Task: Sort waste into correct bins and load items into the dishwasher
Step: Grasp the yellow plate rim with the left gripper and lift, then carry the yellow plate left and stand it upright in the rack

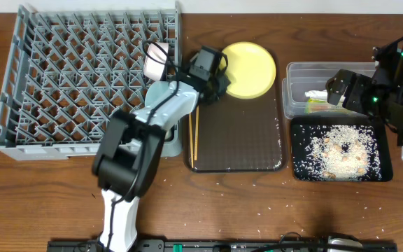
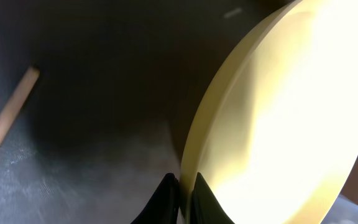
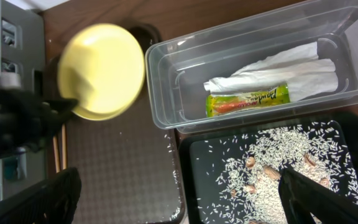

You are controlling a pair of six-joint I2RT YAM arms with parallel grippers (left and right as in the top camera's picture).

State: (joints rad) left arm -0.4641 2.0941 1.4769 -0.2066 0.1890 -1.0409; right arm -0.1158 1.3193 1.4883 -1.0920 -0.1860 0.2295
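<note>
Left pincer (image 2: pixel 185 186) was closed on the left rim of the yellow plate (image 1: pixel 250 66), one finger on each face. The plate sat at the far right corner of the brown serving tray (image 1: pixel 236 133). Two chopsticks (image 1: pixel 193 136) lay along that tray's left edge, just beside the left arm. The grey dish rack (image 1: pixel 82 70) stood to the left, with a white cup (image 1: pixel 156 59) at its right side. A light blue bowl (image 1: pixel 163 94) was partly hidden under the arm. Right pincer (image 3: pixel 185 205) hung wide open, holding nothing, over the clear tub (image 1: pixel 299 70) and black tray (image 1: pixel 296 171). The napkin (image 3: pixel 284 68) and wrapper (image 3: pixel 247 101) lay in the tub, rice (image 1: pixel 338 143) in the black tray. Stray grains dotted the table (image 1: pixel 47 196).
</note>
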